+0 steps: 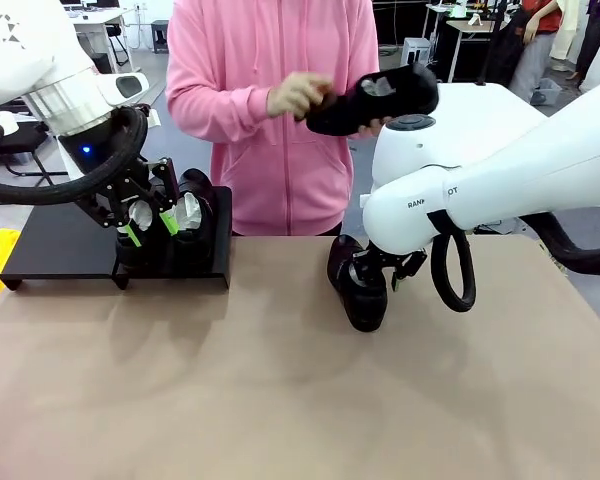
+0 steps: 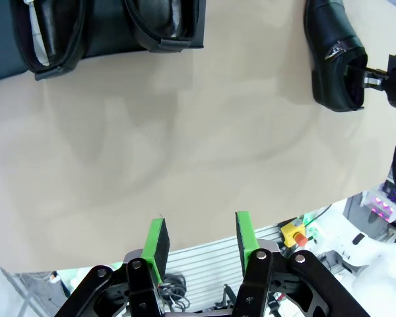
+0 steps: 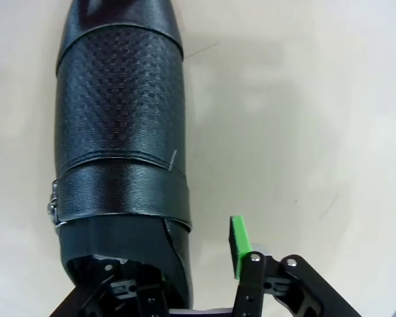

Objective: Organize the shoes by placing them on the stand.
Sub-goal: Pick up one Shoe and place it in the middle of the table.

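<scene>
Fingers (image 2: pixel 160 241) on left arm (image 1: pixel 80 95) spread, empty, near two shoes (image 1: pixel 185 225) on stand (image 1: pixel 60 250). Right fingers (image 3: pixel 237 241) spread astride heel wall of third shoe (image 1: pixel 358 290) on surface (image 1: pixel 280 390); visible one clear of leather.

Tan table (image 1: pixel 280 400), pink hoodie (image 1: pixel 270 150) behind it; yellow-and-red button (image 2: pixel 296 232)

Bright, even overhead light, soft shadows.
We see faint shadows on the table (image 1: pixel 280 400), sheen on the shoe (image 3: pixel 119 99), slight blur on the person's hand (image 1: pixel 298 95), and wide-angle bending in wrist views.
</scene>
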`<action>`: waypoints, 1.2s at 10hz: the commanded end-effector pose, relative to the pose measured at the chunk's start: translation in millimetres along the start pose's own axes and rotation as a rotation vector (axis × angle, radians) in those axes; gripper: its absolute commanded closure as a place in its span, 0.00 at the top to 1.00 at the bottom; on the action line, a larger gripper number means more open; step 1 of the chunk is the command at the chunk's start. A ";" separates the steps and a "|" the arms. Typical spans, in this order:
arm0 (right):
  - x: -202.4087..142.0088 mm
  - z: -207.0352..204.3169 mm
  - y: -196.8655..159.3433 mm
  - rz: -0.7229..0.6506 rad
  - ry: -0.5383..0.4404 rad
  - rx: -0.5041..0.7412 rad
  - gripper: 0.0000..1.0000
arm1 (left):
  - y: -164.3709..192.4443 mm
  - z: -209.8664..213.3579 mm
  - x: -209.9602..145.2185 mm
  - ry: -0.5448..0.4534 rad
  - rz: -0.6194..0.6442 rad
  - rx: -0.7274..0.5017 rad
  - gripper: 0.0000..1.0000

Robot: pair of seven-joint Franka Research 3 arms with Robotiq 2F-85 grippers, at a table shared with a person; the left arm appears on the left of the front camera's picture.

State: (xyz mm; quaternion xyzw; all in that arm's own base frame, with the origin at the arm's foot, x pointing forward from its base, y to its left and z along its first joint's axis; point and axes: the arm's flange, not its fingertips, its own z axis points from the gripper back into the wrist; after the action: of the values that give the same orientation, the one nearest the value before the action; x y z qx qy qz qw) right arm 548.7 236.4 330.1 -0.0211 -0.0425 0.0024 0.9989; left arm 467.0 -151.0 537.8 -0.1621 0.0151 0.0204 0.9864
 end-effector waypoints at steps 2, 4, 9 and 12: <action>9.3 -1.6 -2.7 0.032 0.001 0.038 0.00 | 2.8 0.3 -3.2 -0.002 -0.001 0.011 0.55; 9.5 2.7 -5.2 0.035 -0.010 0.045 0.00 | 2.8 0.3 -3.2 -0.002 -0.001 0.011 0.55; -28.2 55.6 -13.3 -0.134 -0.124 0.026 0.00 | 2.8 0.3 -3.2 -0.002 -0.001 0.011 0.55; -102.2 111.3 -2.4 -0.137 -0.152 0.092 0.00 | 2.8 0.3 -3.2 -0.002 -0.001 0.011 0.55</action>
State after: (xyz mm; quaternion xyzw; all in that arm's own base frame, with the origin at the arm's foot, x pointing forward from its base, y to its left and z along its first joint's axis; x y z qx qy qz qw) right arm 472.7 232.4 425.2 0.0134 -0.1154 -0.0518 0.9919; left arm 467.1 -150.9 537.7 -0.1621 0.0151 0.0205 0.9865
